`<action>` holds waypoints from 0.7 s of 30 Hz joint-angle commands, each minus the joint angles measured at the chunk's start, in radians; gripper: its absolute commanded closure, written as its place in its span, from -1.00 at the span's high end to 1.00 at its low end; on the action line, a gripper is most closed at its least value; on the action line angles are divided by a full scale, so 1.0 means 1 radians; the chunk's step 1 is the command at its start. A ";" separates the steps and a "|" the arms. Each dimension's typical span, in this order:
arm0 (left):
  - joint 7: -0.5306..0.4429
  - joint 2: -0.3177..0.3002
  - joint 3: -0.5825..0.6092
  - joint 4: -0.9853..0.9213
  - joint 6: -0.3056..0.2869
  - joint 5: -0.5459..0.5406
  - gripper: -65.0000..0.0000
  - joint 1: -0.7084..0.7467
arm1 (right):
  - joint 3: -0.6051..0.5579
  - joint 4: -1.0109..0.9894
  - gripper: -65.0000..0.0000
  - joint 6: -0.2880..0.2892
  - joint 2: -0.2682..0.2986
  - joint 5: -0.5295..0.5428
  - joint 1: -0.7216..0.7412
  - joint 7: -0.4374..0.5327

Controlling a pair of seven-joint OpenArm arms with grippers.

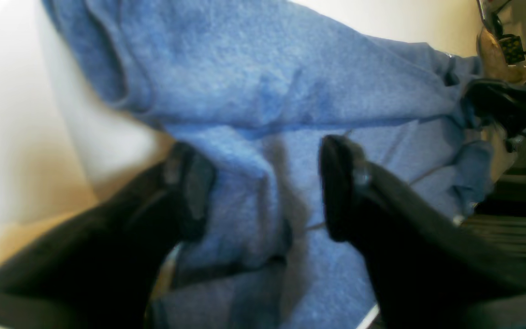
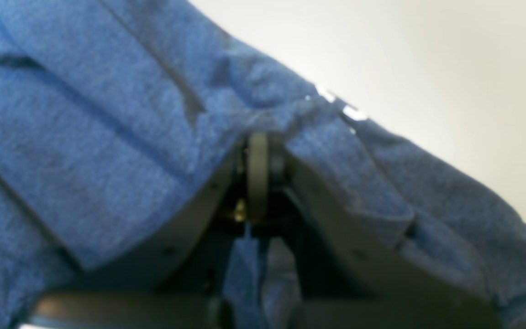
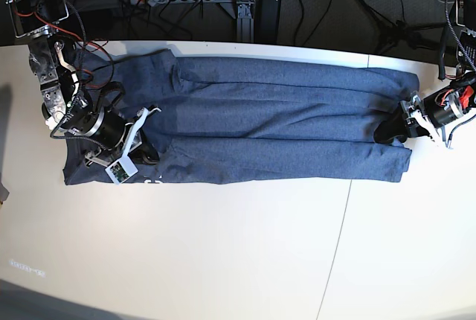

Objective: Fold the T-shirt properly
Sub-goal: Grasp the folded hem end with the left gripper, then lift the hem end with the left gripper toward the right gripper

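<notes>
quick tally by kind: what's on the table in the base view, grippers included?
T-shirt: 1
Grippers: 2 (left gripper, right gripper)
White table: 1
Total: 4

T-shirt (image 3: 282, 123) on table (image 3: 223, 253), a hand at each end

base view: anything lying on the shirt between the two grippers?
No. In the base view the stretch of T-shirt between the right gripper and the left gripper carries only its own lengthwise folds; no other object lies on it.
</notes>
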 commanded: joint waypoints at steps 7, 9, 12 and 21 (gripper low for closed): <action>-0.056 -0.010 0.006 -0.002 0.005 0.153 -1.00 0.005 | 0.011 0.013 -1.00 0.049 0.014 0.008 0.014 0.023; -0.075 -0.010 0.006 -0.002 0.005 0.157 -1.00 0.005 | 0.011 0.013 -1.00 0.049 0.013 0.008 0.014 0.023; -0.081 -0.010 0.006 -0.001 0.005 0.157 -1.00 0.000 | 0.011 0.013 -1.00 0.049 0.013 0.008 0.014 0.023; -0.111 -0.010 0.006 -0.001 0.004 0.214 -1.00 -0.031 | 0.011 0.018 -1.00 0.049 0.004 0.009 0.019 0.039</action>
